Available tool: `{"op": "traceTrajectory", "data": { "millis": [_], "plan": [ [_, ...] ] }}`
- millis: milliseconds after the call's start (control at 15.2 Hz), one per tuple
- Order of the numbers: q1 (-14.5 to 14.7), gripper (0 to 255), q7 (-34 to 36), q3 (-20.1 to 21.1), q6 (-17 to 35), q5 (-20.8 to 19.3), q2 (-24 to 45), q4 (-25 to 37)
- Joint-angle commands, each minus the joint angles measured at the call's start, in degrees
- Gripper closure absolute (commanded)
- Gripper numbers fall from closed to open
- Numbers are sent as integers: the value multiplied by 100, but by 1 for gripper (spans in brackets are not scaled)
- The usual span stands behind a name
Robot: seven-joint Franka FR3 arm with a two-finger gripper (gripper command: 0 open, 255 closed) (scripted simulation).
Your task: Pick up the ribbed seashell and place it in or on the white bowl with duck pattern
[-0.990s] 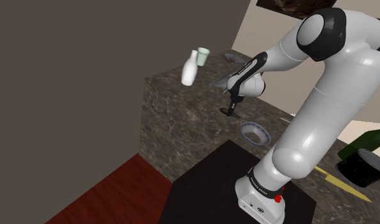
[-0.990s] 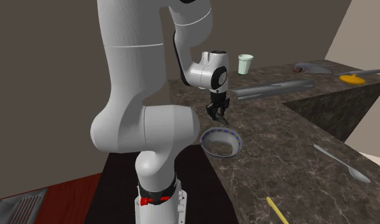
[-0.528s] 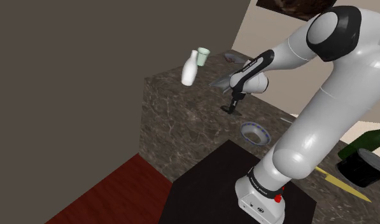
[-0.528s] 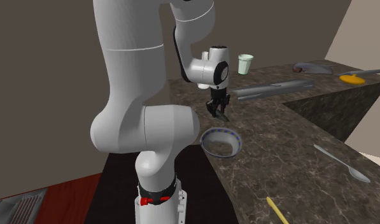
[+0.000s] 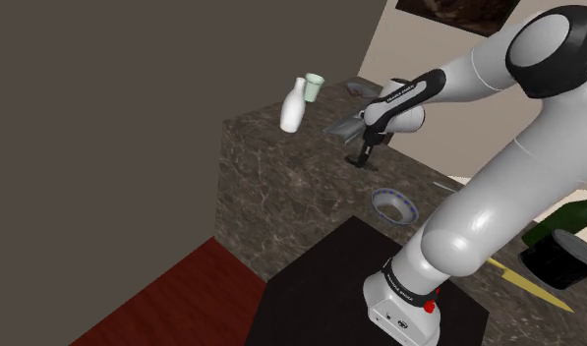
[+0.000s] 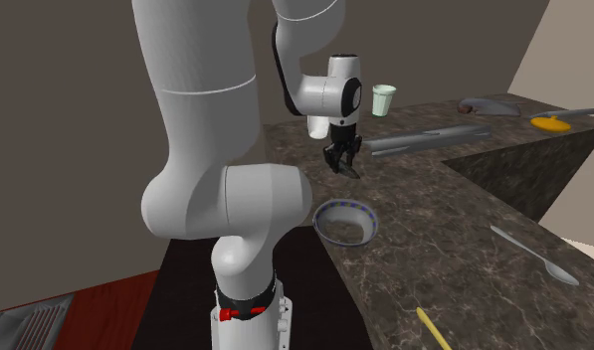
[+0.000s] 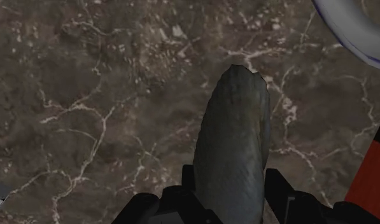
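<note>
The white Franka arm [image 5: 498,167] reaches out over a dark marbled stone surface [image 5: 281,187] in what reads as the carrying step of the task, with the pick-up done and the drop not yet made. Back toward the black stand [image 5: 311,285], lower than the gripper and apart from it, the white bowl with a blue-patterned rim [image 6: 346,227] sits close to the surface's near edge. In the wrist view an arc of that rim [image 7: 347,32] shows past the shell's tip and off to one side. The all-black gripper [image 6: 344,167] is closed on the narrow end of a grey-green ribbed seashell [image 7: 236,140], one finger pressed to each flank. The shell points ahead of the fingers and appears to hang clear of the stone. The next move looks like a short pull back toward the stand, a stop above the bowl's hollow and then a release. The stone between gripper and bowl lies bare, so the path looks open. The bowl's place beside the drop-off leaves little margin for overshoot on that side. Long grey utensils [image 6: 424,137] lie beyond the gripper on the side away from the bowl. A white bottle [image 5: 292,106] and a pale green cup [image 5: 313,85] stand farther off, well out of the way.
</note>
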Motion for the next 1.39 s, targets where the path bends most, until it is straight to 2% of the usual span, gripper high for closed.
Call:
{"op": "traceTrajectory", "data": {
  "millis": [0,594,924,1320],
  "plan": [
    [-18,255,89,26,-206,-128,-162,64],
    [-117,255,332,196,-1020,-487,-789,319],
    [-743,255,600,346,-1219,-1371,-2020,-659],
    [-1702,255,488,495,-1752,-2098,-3557,-1695]
  ]
}}
